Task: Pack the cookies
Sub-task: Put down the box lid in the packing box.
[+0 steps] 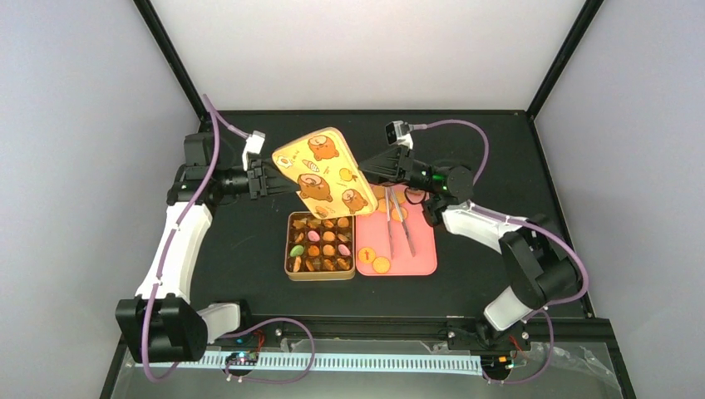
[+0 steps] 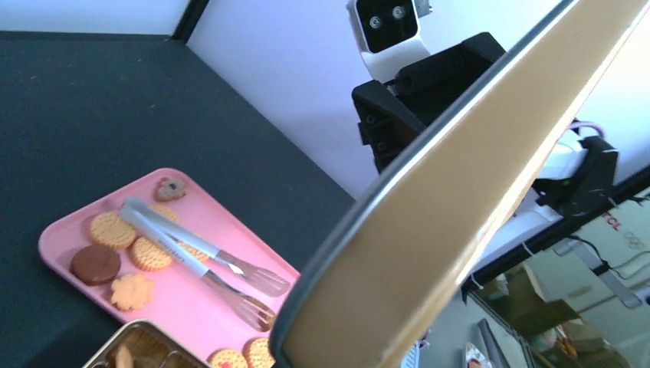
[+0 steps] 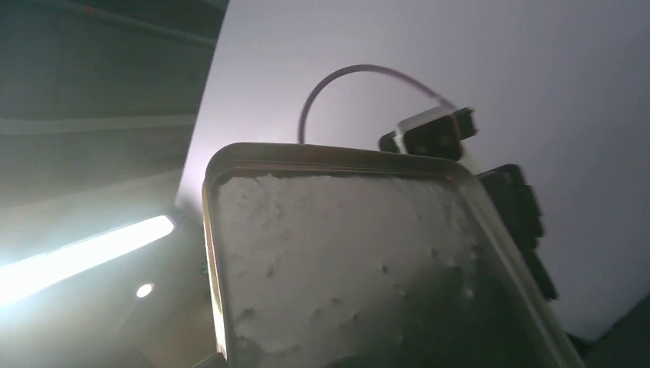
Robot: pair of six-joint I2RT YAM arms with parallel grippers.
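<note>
A yellow tin lid (image 1: 322, 170) printed with bears hangs tilted in the air above the open tin (image 1: 288, 245). My left gripper (image 1: 273, 183) grips the lid's left edge; in the left wrist view the lid's rim (image 2: 429, 230) runs right up to the camera and hides the fingers. My right gripper (image 1: 370, 172) is at the lid's right edge, and its view shows only the lid's pale underside (image 3: 345, 253), not its fingers. Several cookies (image 1: 320, 245) fill the tin's compartments. More cookies (image 2: 113, 228) lie on the pink tray (image 2: 192, 299).
Metal tongs (image 1: 399, 220) lie across the pink tray (image 1: 420, 249), which sits right of the tin. Two orange cookies (image 1: 374, 262) rest at the tray's near corner. The right arm's wrist camera (image 2: 387, 23) faces the left wrist camera from beyond the lid.
</note>
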